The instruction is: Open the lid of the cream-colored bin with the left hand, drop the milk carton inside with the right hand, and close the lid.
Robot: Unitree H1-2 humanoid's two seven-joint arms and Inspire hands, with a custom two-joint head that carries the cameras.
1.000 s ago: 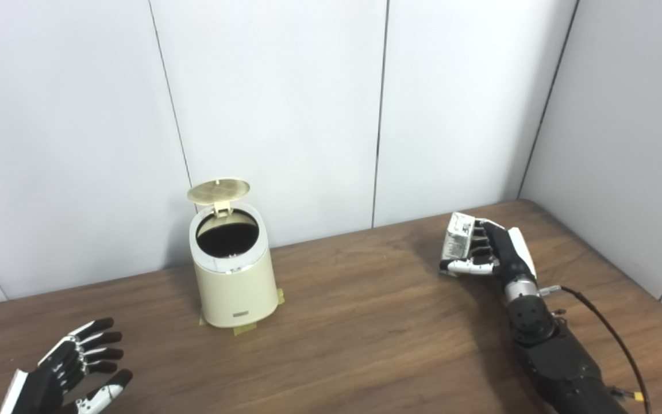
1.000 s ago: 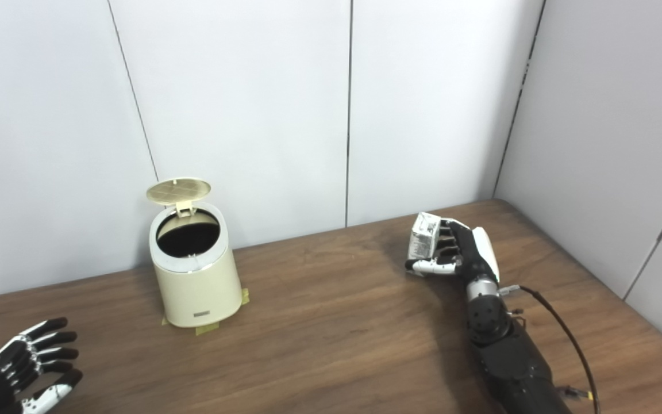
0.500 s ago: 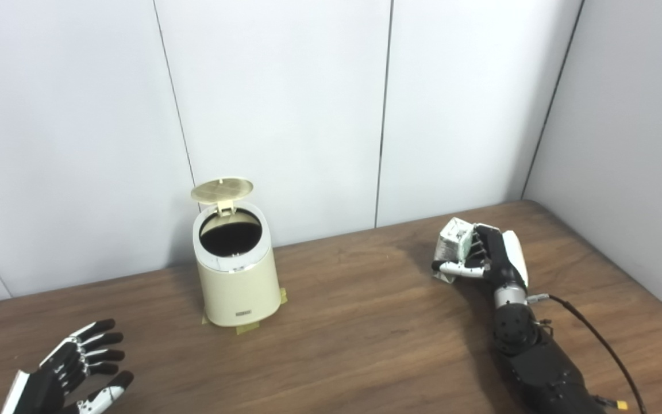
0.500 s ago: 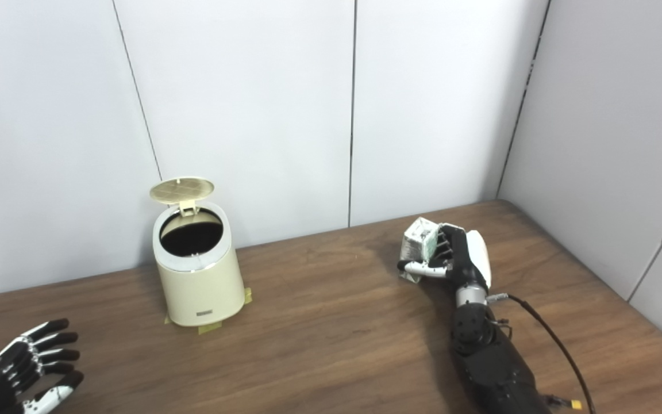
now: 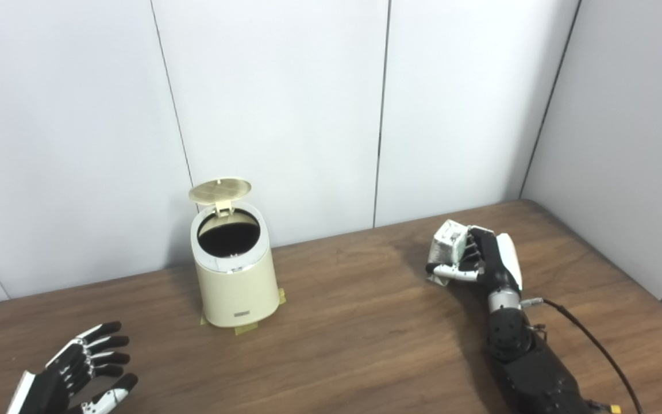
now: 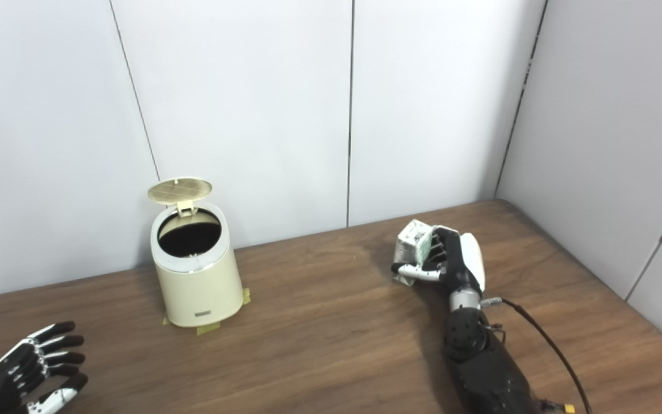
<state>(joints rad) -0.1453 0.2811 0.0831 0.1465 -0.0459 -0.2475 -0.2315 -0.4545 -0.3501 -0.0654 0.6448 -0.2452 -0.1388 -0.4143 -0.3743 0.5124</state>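
The cream-colored bin stands at the back left of the wooden table, taped down at its base. Its round lid is swung up on the rear hinge, and the dark inside shows. My right hand is shut on the white milk carton, holding it tilted just above the table, well to the right of the bin. My left hand rests low at the front left corner, open, fingers spread, holding nothing.
Grey wall panels close off the back and right side of the table. A black cable trails from my right forearm. Bare wood lies between the bin and the carton.
My right hand has carried the carton a little leftward and tilted it more. The left hand has barely shifted. The bin's lid stays up.
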